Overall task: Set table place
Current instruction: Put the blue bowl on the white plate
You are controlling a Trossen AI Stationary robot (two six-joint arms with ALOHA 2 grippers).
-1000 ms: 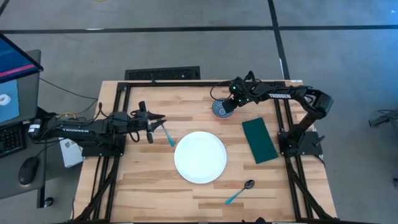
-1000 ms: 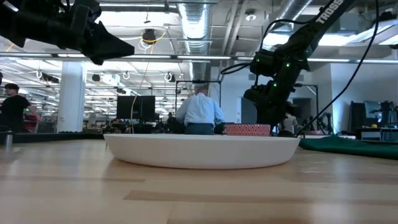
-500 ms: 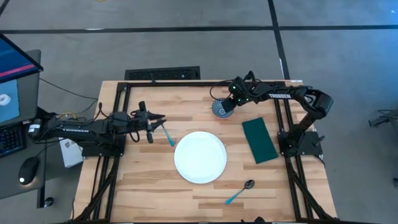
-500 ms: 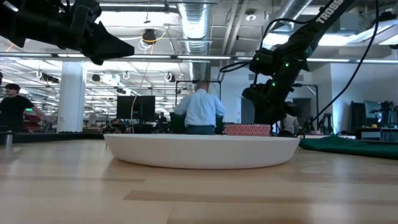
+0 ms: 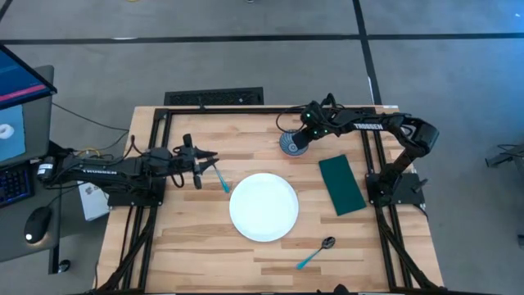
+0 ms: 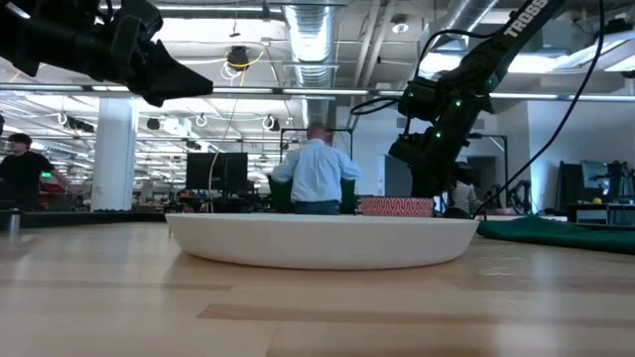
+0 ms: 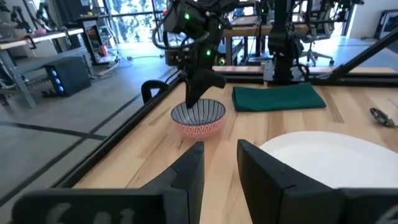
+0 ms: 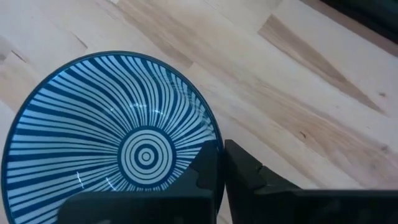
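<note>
The blue-striped bowl [image 5: 291, 144] stands on its base on the wooden table [image 5: 196, 238], at the far side; its outside is red-patterned [image 7: 198, 127]. My right gripper [image 8: 221, 158] is shut on the bowl's rim. The white plate [image 5: 264, 206] sits mid-table. A turquoise-handled fork [image 5: 221, 179] lies on the table left of the plate. My left gripper [image 7: 219, 158] hovers above the table [image 6: 189, 81] near the fork, open, with nothing between its fingers. The spoon [image 5: 316, 252] lies near the front edge. The dark green cloth [image 5: 341, 185] lies flat right of the plate. My right gripper pinches the bowl's rim [image 8: 213, 134] on its far right side, one finger inside the bowl and one outside. The fingers [image 7: 198, 93] come down from above, slanting in from the table's right. The bowl stays upright with its base on the table.
The black metal frame [image 5: 155, 123] runs along the table's edges. A person [image 6: 316, 178] stands in the room beyond the far edge. Bare wood shows between the plate and the front edge and left of the spoon.
</note>
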